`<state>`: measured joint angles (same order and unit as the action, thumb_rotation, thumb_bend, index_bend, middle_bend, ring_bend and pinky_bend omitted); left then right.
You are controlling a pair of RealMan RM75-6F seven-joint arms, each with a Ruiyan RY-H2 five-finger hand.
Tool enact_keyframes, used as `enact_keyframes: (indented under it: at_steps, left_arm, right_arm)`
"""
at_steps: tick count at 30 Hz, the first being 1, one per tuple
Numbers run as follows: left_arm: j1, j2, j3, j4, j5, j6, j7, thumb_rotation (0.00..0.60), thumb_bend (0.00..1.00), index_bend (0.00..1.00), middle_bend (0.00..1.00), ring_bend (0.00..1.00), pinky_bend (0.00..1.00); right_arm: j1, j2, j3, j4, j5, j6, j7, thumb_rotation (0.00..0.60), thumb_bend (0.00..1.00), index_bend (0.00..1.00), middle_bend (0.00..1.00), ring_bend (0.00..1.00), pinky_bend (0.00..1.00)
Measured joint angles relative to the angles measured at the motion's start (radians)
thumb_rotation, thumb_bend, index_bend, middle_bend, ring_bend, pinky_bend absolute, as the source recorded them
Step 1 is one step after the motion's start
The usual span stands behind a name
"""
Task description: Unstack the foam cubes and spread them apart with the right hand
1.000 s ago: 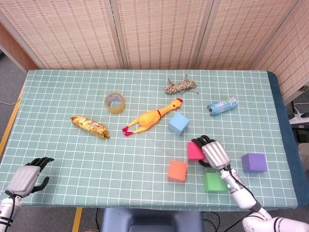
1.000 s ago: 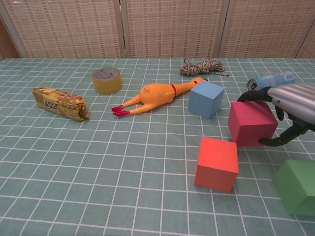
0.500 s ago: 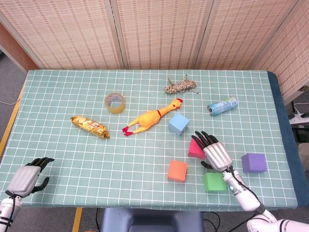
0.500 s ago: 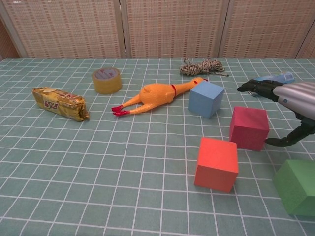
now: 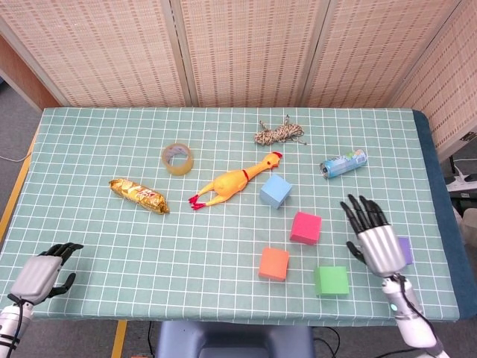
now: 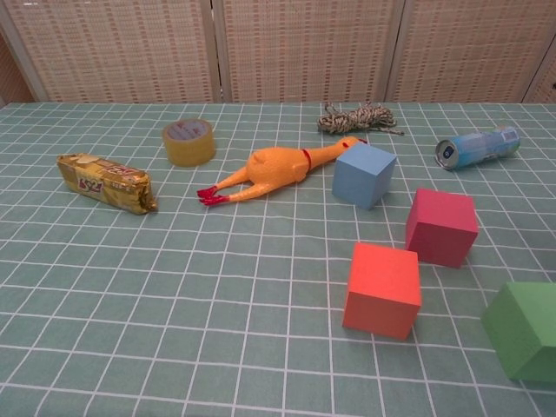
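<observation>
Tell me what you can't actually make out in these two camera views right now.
- Purple cube: head view, mostly hidden behind the right hand; absent from the chest view.
- Green cube: chest view, right side cut off by the frame edge.
- Left hand: head view only, bottom corner; arm cut off.
- Can label: too small to read in either view.

On my green-checked counter [image 5: 97,149] I see a blue cube [image 5: 276,191], pink cube [image 5: 305,227], orange cube [image 5: 273,264], green cube [image 5: 331,280], purple cube [image 5: 405,250], rubber chicken [image 5: 232,181], tape roll [image 5: 178,158], snack packet [image 5: 139,195], twine bundle [image 5: 279,133] and a can [image 5: 343,162].
</observation>
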<state>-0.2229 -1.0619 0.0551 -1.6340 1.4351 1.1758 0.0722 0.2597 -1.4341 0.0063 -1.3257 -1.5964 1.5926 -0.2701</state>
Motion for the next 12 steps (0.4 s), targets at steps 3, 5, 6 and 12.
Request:
enact_keyframes:
  at_steps: [3,5,6,12]
  left_arm:
    - [0.002,0.001,0.001,-0.003,0.004,0.005,0.0,0.6,0.47,0.2,0.2,0.19,0.39]
    - [0.002,0.0,0.0,-0.004,0.003,0.007,0.004,0.6,0.47,0.2,0.2,0.19,0.39]
    - [0.003,0.0,0.0,-0.005,0.002,0.008,0.007,0.6,0.47,0.2,0.2,0.19,0.39]
    - [0.001,-0.005,0.0,-0.005,-0.004,0.003,0.021,0.6,0.47,0.21,0.2,0.19,0.39]
  right_arm:
    - [-0.069,0.001,0.005,0.05,0.019,0.049,0.011,0.6,0.11,0.0,0.0,0.0,0.13]
    - [-0.086,0.004,0.014,0.057,0.044,0.056,0.012,0.6,0.11,0.0,0.0,0.0,0.13]
    - [-0.095,0.005,0.025,0.058,0.064,0.062,0.009,0.6,0.11,0.0,0.0,0.0,0.13]
    - [-0.12,-0.002,0.054,0.052,0.085,0.101,-0.015,0.6,0.11,0.0,0.0,0.0,0.13]
